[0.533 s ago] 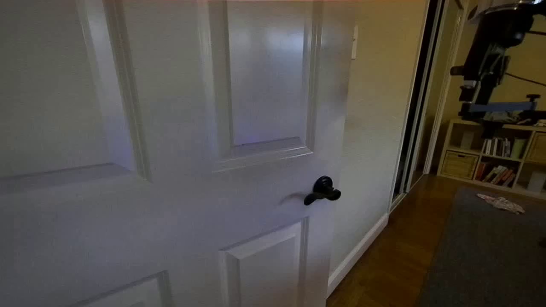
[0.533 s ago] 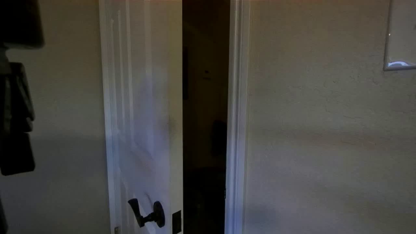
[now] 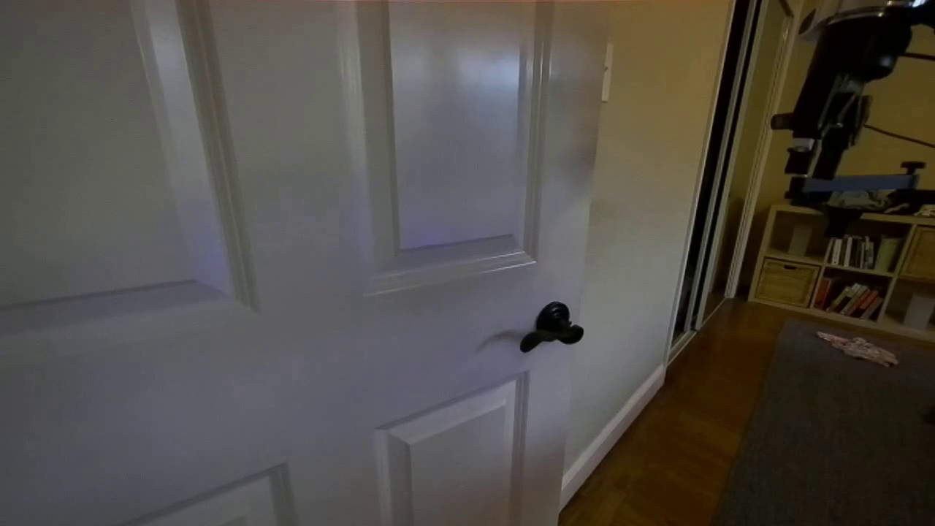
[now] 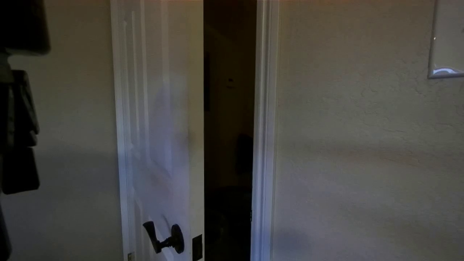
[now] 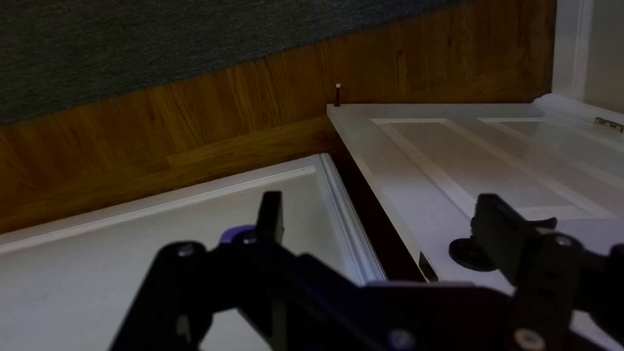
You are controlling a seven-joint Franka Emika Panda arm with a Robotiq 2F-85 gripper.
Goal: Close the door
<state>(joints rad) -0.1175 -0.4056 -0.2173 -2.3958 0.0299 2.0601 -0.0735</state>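
The white panelled door stands partly open in both exterior views. A dark gap shows between its edge and the frame. The wrist view also shows the door, at the right. Its black lever handle is in both exterior views. In the wrist view the handle is partly hidden behind the right finger. My gripper is open with nothing between its fingers. In an exterior view the dark gripper is at the left edge, apart from the door; its tips are unclear there.
The white door frame and wall are right of the gap. A door stop stands by the door's bottom corner. A grey rug with a cloth lies on the wood floor. A shelf stands behind.
The arm at the left edge of an exterior view has shifted very slightly. The door and its handle have not moved.
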